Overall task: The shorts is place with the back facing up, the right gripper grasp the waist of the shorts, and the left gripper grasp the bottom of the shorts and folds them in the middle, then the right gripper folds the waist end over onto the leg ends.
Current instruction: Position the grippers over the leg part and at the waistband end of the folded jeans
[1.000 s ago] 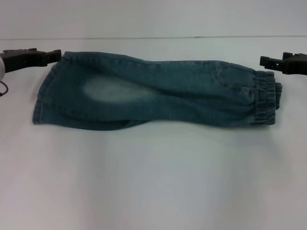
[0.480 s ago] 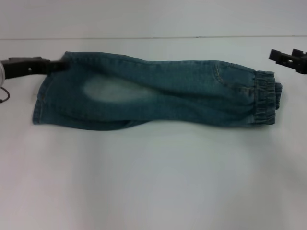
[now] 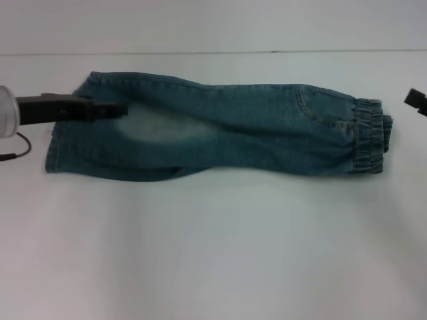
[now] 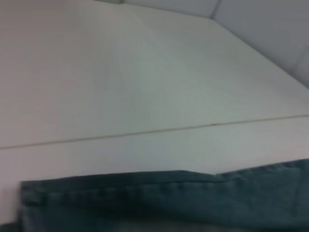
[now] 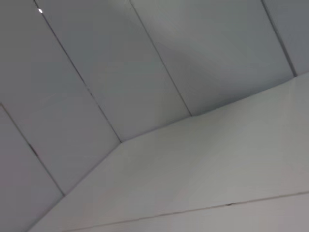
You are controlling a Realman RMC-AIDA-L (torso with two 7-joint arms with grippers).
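The blue denim shorts (image 3: 220, 130) lie folded lengthwise across the white table (image 3: 213, 253), with a faded patch near the left. The ruffled waist (image 3: 368, 137) is at the right end and the flat leg ends (image 3: 55, 143) are at the left. My left gripper (image 3: 119, 111) reaches in from the left, low over the shorts' left part beside the faded patch. Its wrist view shows a stitched denim edge (image 4: 183, 195) close below. Only a black tip of my right gripper (image 3: 415, 101) shows at the right edge, apart from the waist. The right wrist view shows no shorts.
A thin seam (image 3: 213, 52) runs across the table behind the shorts. Grey wall panels (image 5: 120, 72) stand beyond the table. A thin cable (image 3: 17, 150) hangs by my left wrist (image 3: 7, 112).
My left gripper has moved right, from beside the shorts' far left corner to over the denim. My right gripper has drawn away to the right, almost out of the head view.
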